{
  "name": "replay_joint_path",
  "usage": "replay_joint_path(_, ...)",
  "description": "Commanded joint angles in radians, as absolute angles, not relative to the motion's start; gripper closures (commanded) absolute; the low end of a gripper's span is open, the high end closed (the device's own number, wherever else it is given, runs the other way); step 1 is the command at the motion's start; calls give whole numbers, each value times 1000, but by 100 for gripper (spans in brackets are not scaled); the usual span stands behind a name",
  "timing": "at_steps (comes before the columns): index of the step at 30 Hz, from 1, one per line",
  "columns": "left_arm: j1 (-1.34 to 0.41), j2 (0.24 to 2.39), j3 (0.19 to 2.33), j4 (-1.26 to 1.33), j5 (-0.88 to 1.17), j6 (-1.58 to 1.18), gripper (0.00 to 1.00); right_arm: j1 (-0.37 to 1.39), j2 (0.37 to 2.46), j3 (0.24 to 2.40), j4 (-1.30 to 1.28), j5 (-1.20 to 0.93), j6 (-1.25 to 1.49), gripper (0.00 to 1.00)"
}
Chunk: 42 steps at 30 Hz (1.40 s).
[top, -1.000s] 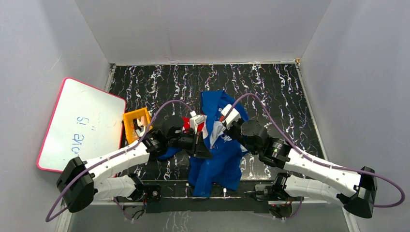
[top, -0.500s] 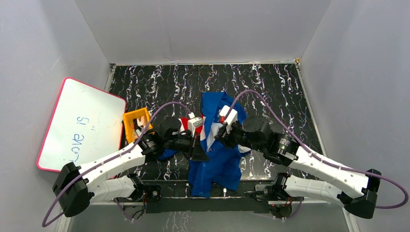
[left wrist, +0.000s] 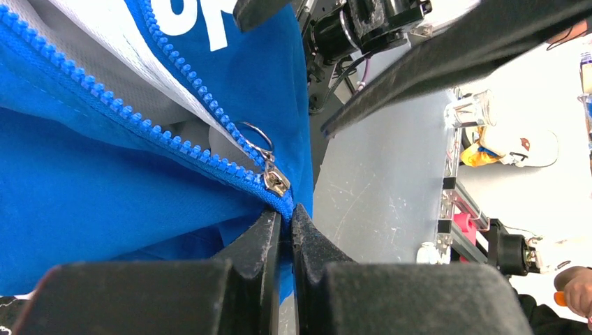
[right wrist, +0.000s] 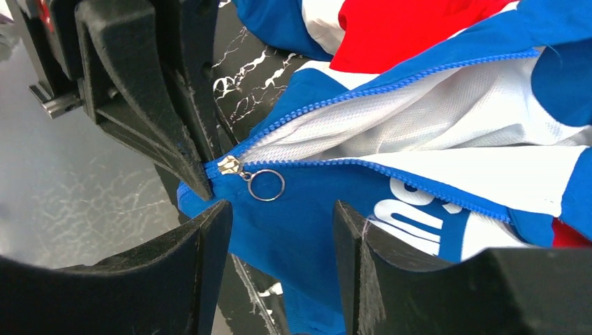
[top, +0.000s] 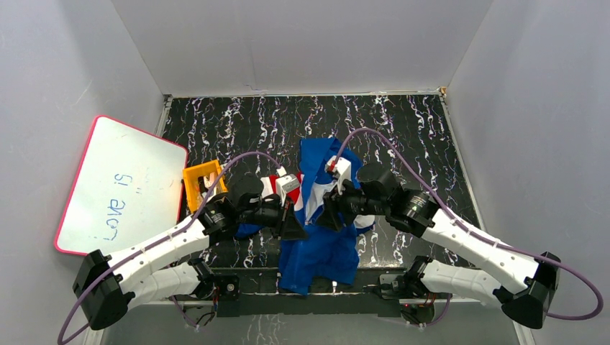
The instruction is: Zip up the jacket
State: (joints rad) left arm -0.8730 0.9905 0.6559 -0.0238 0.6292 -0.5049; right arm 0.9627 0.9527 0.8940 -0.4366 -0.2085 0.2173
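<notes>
A: Which step?
B: Catching the zipper. The jacket (top: 316, 248) lies in the middle of the table (top: 410, 136); the left gripper (left wrist: 286, 215) is clenched on its hem under the slider (right wrist: 230, 166), and the right gripper (right wrist: 279, 218) gapes before the ring pull (right wrist: 266, 185).
A: Next?
B: Probably pinch that ring, then pull along the teeth

1. You were working in a robotics lab test cell: plain grey panels (top: 302, 43) walled in a black marbled tabletop (top: 403, 129).
2. Your two cabled robot arms (top: 467, 241) were bolted at its near edge.
3. Past the table, your left wrist camera caught aluminium framing (left wrist: 450, 209) and bench clutter.
4. A pink-rimmed whiteboard (top: 115, 183) leaned at your left.
</notes>
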Motion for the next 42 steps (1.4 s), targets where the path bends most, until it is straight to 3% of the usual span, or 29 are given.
replay_joint_path(1, -876, 952, 637, -6, 653, -480, 100, 873, 968, 935, -392, -394, 310, 37)
replay_joint_path(9, -876, 956, 639, 22, 657, -474, 100, 737, 999, 843, -268, -630, 415, 37)
replay_joint_path(31, -876, 988, 627, 126, 670, -503, 100, 731, 1022, 667, 58, -727, 620, 40)
replay_joint_path(42, -876, 1012, 629, 143, 680, -508, 100, 712, 939, 634, 86, -695, 656, 61)
